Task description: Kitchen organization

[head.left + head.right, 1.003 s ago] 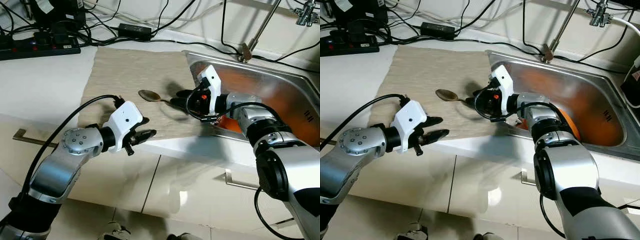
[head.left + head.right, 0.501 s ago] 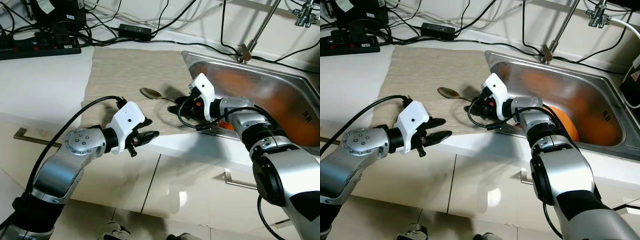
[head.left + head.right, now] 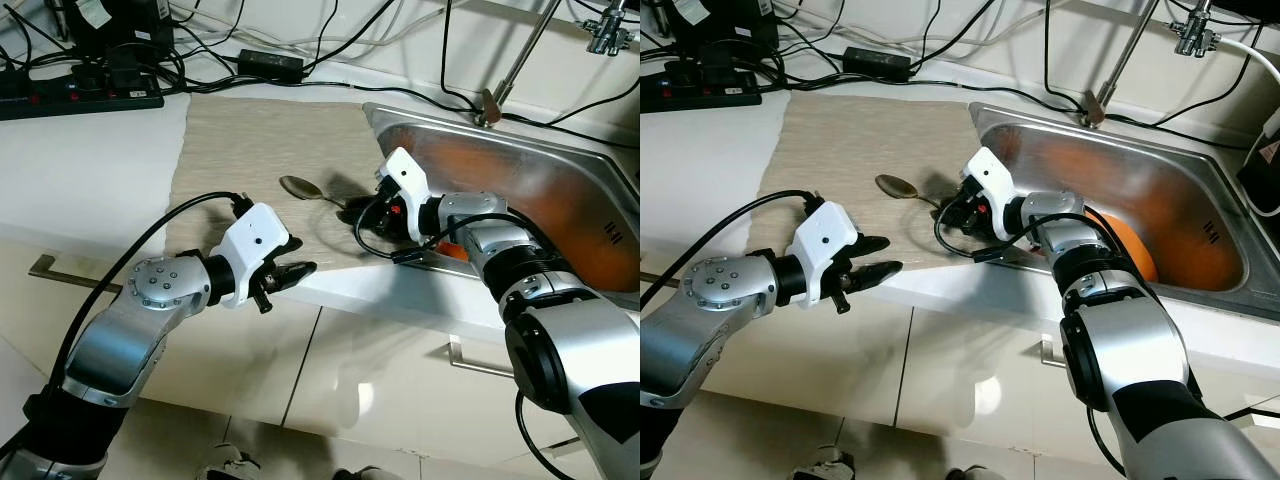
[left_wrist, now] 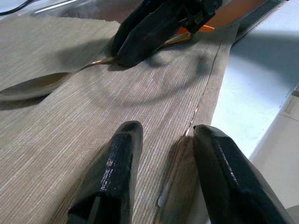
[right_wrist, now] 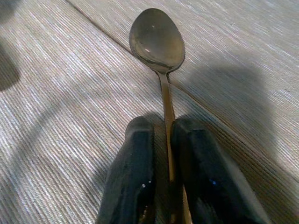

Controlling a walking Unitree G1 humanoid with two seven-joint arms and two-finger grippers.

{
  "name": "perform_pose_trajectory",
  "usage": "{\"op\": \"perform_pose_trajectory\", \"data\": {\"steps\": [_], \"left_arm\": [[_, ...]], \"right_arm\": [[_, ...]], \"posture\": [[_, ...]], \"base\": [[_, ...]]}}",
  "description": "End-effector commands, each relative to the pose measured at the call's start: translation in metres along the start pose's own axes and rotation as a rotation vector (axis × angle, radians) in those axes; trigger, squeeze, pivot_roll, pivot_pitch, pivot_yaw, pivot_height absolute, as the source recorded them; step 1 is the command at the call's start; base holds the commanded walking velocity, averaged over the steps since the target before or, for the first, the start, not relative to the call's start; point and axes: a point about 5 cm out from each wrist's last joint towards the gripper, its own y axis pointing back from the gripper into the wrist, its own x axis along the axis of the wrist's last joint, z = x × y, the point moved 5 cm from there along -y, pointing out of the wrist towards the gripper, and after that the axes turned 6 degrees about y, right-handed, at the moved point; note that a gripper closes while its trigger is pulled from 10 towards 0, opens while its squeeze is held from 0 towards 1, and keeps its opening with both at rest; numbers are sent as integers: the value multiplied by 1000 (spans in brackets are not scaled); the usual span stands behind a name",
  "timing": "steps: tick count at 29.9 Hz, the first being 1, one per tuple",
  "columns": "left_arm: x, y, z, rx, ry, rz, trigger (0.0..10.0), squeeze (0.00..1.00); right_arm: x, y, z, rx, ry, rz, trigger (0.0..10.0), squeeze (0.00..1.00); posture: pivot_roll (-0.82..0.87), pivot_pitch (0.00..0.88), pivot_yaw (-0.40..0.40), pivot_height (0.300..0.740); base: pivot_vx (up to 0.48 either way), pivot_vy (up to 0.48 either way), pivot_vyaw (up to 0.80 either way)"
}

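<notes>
- the left gripper hangs at the front edge of the counter, over the near hem of the woven mat; its two black fingers stand apart with nothing between them, tips just above the cloth.
- the mat is a beige ribbed cloth spread on the white countertop, its right edge lying against the rim of the steel sink.
- just beyond the left gripper, the right gripper reaches in from the sink side, low over the mat near the sink's front left corner.
- its fingers are slightly apart around the slim handle of the spoon; the handle runs between the two pads.
- the spoon lies on the mat, bowl face up and pointing away from the right gripper toward the left side of the counter; whether the bowl rests on the cloth or is slightly lifted is not clear.
- in the sink basin, behind the right forearm, sits an orange bowl.
- farthest back, a black power strip, a black adapter and tangled cables lie along the wall.
</notes>
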Motion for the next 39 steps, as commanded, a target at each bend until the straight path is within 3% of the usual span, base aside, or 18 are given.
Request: {"op": "perform_pose_trajectory", "data": {"steps": [1,16,26,34,39], "left_arm": [[6,-3,1,-14,-30,7,10000,0],[7,-7,3,-32,-33,10,10000,0],[8,-8,2,-32,-32,15,10000,0],[9,-9,2,-28,-32,19,10000,0],[8,-9,0,-23,-37,18,10000,0]], "right_arm": [[-20,7,1,-19,-44,-54,0,0],[-28,8,-1,-12,6,-81,0,0],[5,13,15,-88,-86,109,0,0],[11,17,19,-90,-95,139,0,0],[25,21,27,-126,-114,214,0,0]], "posture": [[157,53,-166,740],[145,51,-152,740],[145,47,-154,740],[145,43,-156,740],[144,40,-155,740]], "base": [[0,0,0],[0,0,0],[0,0,0],[0,0,0],[0,0,0]]}}
